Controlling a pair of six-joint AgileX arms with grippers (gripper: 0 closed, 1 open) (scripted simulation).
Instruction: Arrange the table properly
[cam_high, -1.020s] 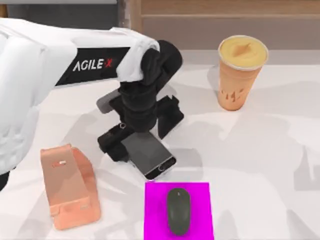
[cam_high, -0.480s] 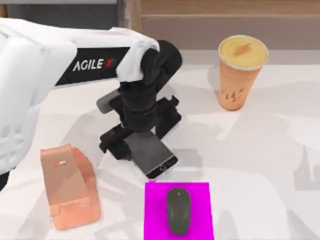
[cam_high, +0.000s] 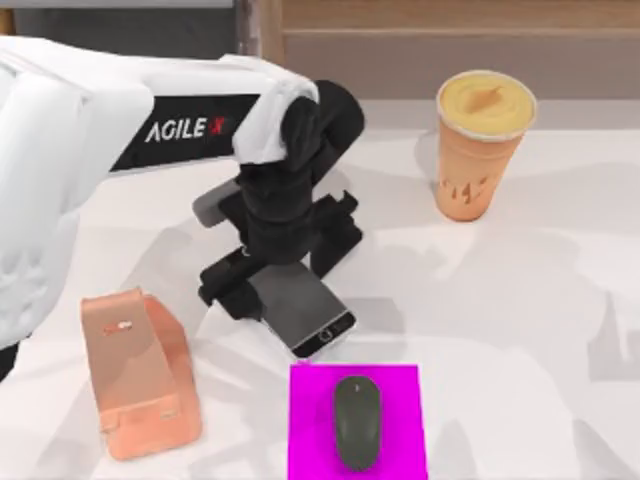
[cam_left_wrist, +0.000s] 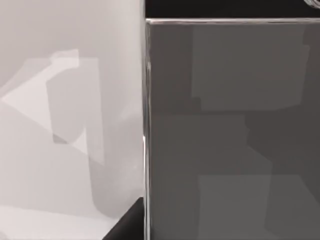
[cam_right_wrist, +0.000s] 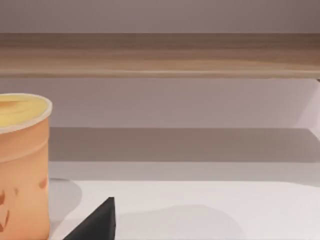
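Observation:
The white table (cam_high: 520, 300) carries a dark grey phone (cam_high: 305, 312) lying flat near its middle. My left gripper (cam_high: 280, 268) points straight down over the phone's far end, a black finger on each long side, shut on it. In the left wrist view the phone's screen (cam_left_wrist: 225, 125) is very close, with one black fingertip (cam_left_wrist: 127, 226) against its edge. A black wedge (cam_right_wrist: 95, 222) of my right gripper sits at the edge of the right wrist view, near the cup.
A salmon phone stand (cam_high: 140, 372) sits at front left. A magenta pad (cam_high: 400, 395) with a dark mouse (cam_high: 357, 420) lies just in front of the phone. An orange drink cup (cam_high: 482, 150) (cam_right_wrist: 20, 165) stands back right, before the wooden shelf (cam_high: 450, 40) (cam_right_wrist: 160, 55).
The left gripper's fingers have drawn in slightly against the phone's sides. The phone and everything else stay where they were.

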